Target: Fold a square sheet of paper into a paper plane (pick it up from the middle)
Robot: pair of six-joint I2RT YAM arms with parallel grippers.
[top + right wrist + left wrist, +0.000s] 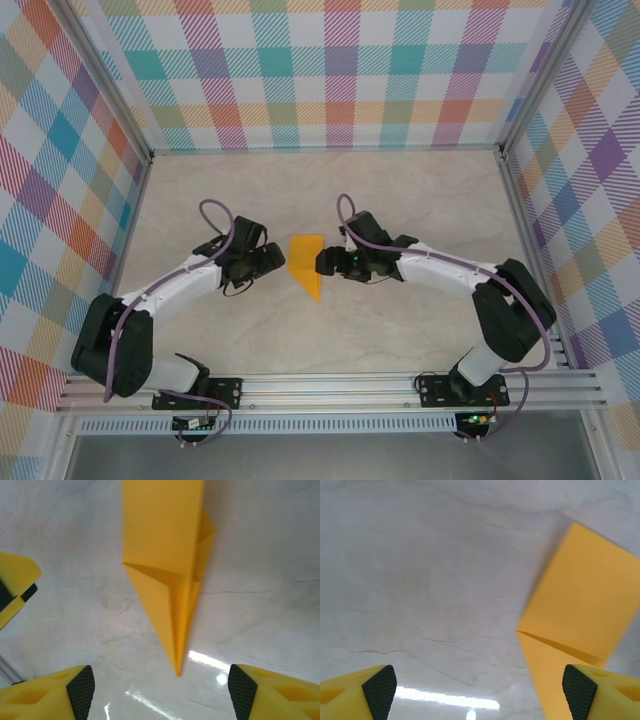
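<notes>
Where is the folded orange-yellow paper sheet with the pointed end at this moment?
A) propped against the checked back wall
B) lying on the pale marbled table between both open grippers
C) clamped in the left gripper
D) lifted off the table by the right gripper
B: the folded orange-yellow paper sheet lies on the pale marbled table between the left gripper and the right gripper, both with jaws wide apart, clamping nothing.

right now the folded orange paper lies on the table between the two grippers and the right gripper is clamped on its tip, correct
Not quite. The folded paper does lie on the table between the left gripper and the right gripper, but the right one isn't clamped on its tip. In the right wrist view its jaws stand open, and the tip lies between the fingers, touching neither.
</notes>
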